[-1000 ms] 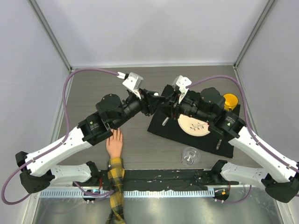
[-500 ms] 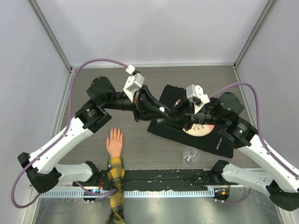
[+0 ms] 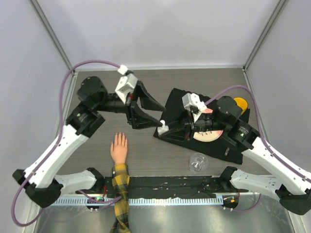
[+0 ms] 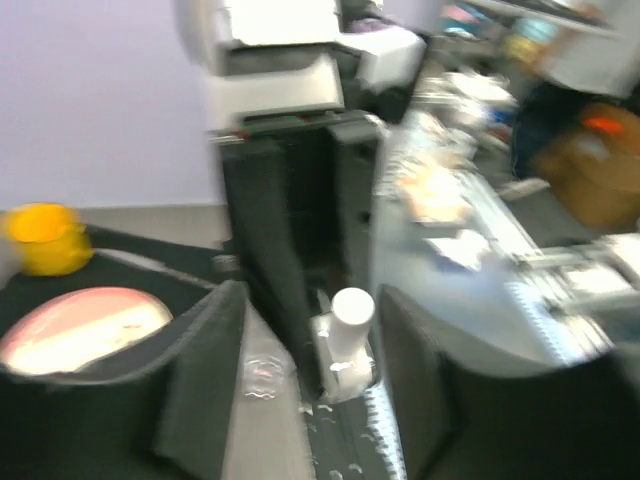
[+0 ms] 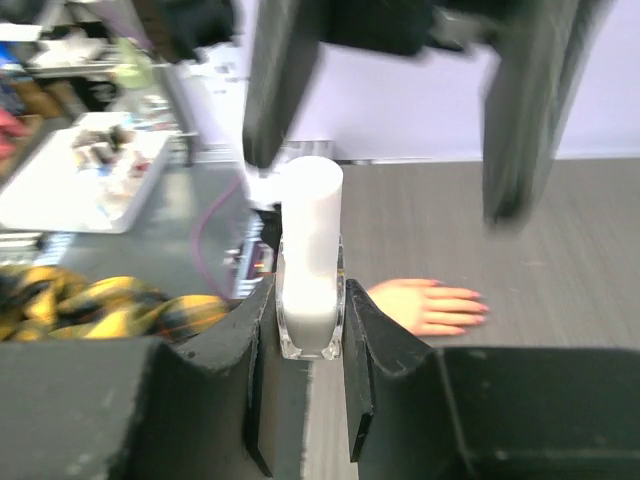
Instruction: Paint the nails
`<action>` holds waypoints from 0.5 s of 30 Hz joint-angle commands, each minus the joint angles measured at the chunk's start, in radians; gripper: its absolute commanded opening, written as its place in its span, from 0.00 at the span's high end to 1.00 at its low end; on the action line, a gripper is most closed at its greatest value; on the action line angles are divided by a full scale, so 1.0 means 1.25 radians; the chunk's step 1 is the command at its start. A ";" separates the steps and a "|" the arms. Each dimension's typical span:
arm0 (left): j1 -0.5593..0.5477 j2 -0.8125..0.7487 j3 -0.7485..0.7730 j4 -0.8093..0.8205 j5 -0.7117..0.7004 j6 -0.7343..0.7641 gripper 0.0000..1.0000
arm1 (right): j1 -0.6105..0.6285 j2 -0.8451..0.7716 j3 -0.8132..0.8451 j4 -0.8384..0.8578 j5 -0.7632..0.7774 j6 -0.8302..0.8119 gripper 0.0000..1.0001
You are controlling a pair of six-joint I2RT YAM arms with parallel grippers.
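Observation:
The peach fake hand (image 3: pixel 119 148) lies palm down on the table, with its yellow-and-black plaid sleeve (image 3: pixel 120 187) toward the near edge. Its nails (image 3: pixel 119 135) are tiny specks at the fingertips; in the right wrist view the nails (image 5: pixel 478 306) look pinkish. My right gripper (image 3: pixel 165 130) is shut on a small clear bottle with a white cap (image 5: pixel 310 262), held upright right of the hand. My left gripper (image 3: pixel 159 118) is open, close to the bottle's cap.
A black mat (image 3: pixel 223 148) lies at centre right, with a pale plate (image 3: pixel 214 135) mostly under my right arm. A yellow cup (image 3: pixel 239 104) stands at the mat's far right corner. A clear glass (image 3: pixel 198 162) stands near the front edge.
My left gripper is still close to the bottle and stands open. My right gripper has moved toward the near edge with the bottle.

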 commanded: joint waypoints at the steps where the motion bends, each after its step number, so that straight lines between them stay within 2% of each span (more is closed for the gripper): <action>1: 0.012 -0.125 0.007 -0.112 -0.320 0.103 0.37 | 0.007 -0.017 0.051 -0.077 0.223 -0.109 1.00; 2: 0.012 -0.144 -0.006 -0.094 -0.435 0.092 0.36 | 0.007 -0.016 0.053 -0.080 0.256 -0.116 1.00; 6: 0.011 -0.218 -0.109 0.012 -0.640 -0.007 0.36 | 0.006 0.004 0.058 -0.064 0.373 -0.120 1.00; 10: 0.009 -0.253 -0.201 0.156 -0.748 -0.107 0.41 | 0.009 0.027 0.056 -0.019 0.455 -0.104 1.00; 15: -0.025 -0.210 -0.205 0.157 -0.863 -0.075 0.42 | 0.008 0.062 0.066 0.006 0.511 -0.096 1.00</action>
